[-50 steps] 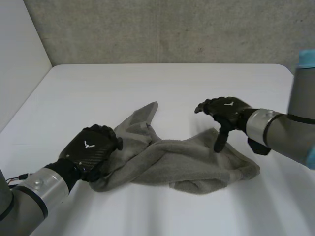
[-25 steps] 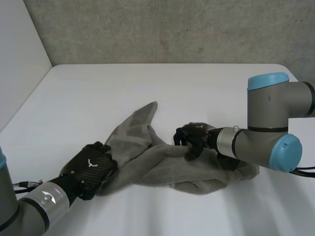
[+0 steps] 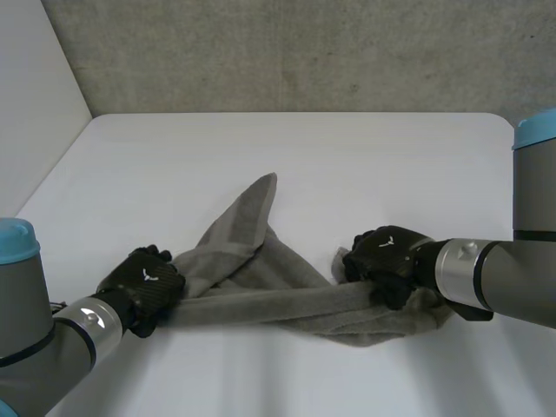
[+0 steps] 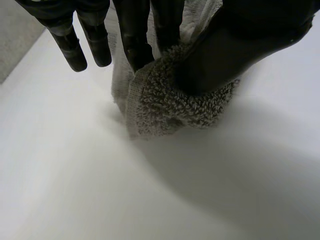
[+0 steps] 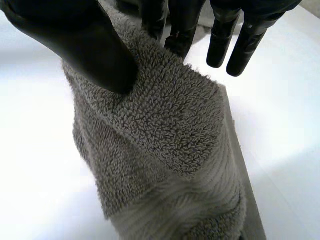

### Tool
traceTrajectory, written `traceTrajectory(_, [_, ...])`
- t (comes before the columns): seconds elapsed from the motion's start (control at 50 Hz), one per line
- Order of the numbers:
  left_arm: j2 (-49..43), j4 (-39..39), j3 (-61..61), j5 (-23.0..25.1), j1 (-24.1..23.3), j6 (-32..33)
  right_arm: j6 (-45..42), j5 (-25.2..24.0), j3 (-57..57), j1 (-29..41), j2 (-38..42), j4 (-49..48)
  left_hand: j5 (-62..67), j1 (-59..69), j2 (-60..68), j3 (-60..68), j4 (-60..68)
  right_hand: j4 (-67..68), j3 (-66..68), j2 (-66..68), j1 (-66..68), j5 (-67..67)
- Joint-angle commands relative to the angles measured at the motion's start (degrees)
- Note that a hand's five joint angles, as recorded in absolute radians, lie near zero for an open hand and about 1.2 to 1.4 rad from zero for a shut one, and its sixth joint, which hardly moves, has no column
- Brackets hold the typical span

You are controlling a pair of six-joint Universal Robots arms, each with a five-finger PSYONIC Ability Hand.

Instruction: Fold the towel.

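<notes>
Both hands have closed on the towel (image 3: 261, 291) within the last second.

Your left hand (image 3: 143, 282) was lying on the cloth's 9 o'clock end. It has since drawn back toward 8 o'clock of the table (image 3: 304, 148). Its wrist view shows thumb and fingers pinching a bunched end of terry, with the other fingers hanging straight and free.

Your right hand (image 3: 387, 261) was hovering with a finger poked down at the 3 o'clock side, then reached in to the middle. It now sits at 3 o'clock of the towel, thumb clamping a thick wad of cloth against the fingers.

Result: the towel, a slack heap a second ago, is drawn into a tight, rope-like band from 9 to 3 o'clock between your two grips. One flap trails off toward 12 o'clock, and a loose lump lies under the right hand, toward 4 o'clock. Most of the towel sits on the near half of the table, about 6 o'clock from centre.

Reading for you: this looks like stretching-out, not folding. No fold is laid yet. The cloth is twisted and gathered, and both grips seem to be on bunches rather than clean corners. Expect to re-grip before any fold.

Writing: none legible. There is a small white mark (image 3: 388, 242) on the back of each hand, a symbol with no letters. No tag seen on the towel.
</notes>
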Motion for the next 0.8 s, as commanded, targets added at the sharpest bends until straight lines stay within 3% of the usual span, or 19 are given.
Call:
traceTrajectory(0.02, [-4.4,3.4,8.2,-0.5,-1.9,-2.0,5.3,0.6,-6.9,0.9,2.5,-5.1,1.6,5.9,3.5,-3.3,-3.8,-4.4,-3.0,6.4,5.0,3.6])
traceTrajectory(0.12, [-5.4,3.1,22.6,-2.5,-3.8,-11.4,12.4,4.9,-18.4,2.5,2.1,-12.8,1.6,5.9,3.5,-3.3,-3.8,-4.4,-3.0,6.4,5.0,3.6])
traceTrajectory(0.16, [-4.5,2.1,33.2,-5.4,-4.5,-20.5,14.5,6.9,-22.3,3.2,1.1,-15.3,1.6,5.9,3.5,-3.3,-3.8,-4.4,-3.0,6.4,5.0,3.6])
traceTrajectory(0.18, [-4.5,2.1,33.3,-5.4,-4.5,-20.6,16.3,8.6,-25.1,3.8,-0.8,-18.2,1.6,5.9,3.5,-3.3,-3.8,-4.4,-3.0,6.4,5.0,3.6])
traceTrajectory(0.2, [-3.2,1.2,37.7,-6.6,-4.6,-25.0,18.3,9.9,-26.6,4.1,-3.3,-21.4,1.6,5.9,3.5,-3.3,-3.8,-4.4,-3.0,6.4,5.0,3.6])
traceTrajectory(0.22, [-3.2,1.2,37.7,-6.6,-4.6,-25.1,18.3,9.9,-26.6,4.1,-3.3,-21.4,1.6,5.9,3.5,-3.3,-3.8,-4.4,-3.0,6.4,5.0,3.6])
traceTrajectory(0.26, [0.5,-0.3,43.6,-7.8,-4.3,-32.9,21.6,11.2,-25.4,4.1,-9.1,-29.1,1.6,5.9,3.5,-3.3,-3.8,-4.4,-3.0,6.4,5.0,3.6])
traceTrajectory(0.36, [6.3,-0.2,43.2,-7.8,-3.4,-39.1,21.9,10.4,-18.4,3.9,-15.6,-34.5,1.6,5.9,3.5,-3.3,-3.8,-4.4,-3.0,6.4,5.0,3.6])
traceTrajectory(0.5, [10.5,2.1,32.5,-6.4,0.0,-38.2,11.7,8.7,-6.7,4.0,-19.2,-30.8,1.6,5.9,3.5,-3.3,-3.8,-4.4,-3.0,6.4,5.0,3.6])
traceTrajectory(0.64, [10.3,8.9,12.6,-0.2,1.7,-31.9,-3.1,9.4,11.1,4.3,-19.1,-27.0,1.6,5.9,3.5,-3.3,-3.8,-4.4,-3.0,6.4,5.0,3.6])
traceTrajectory(0.8, [6.1,18.0,-1.4,0.5,1.2,-22.8,-4.7,9.4,22.9,3.4,-15.3,-27.4,1.6,5.9,3.5,-3.3,-3.8,-4.4,-3.0,6.4,5.0,3.6])
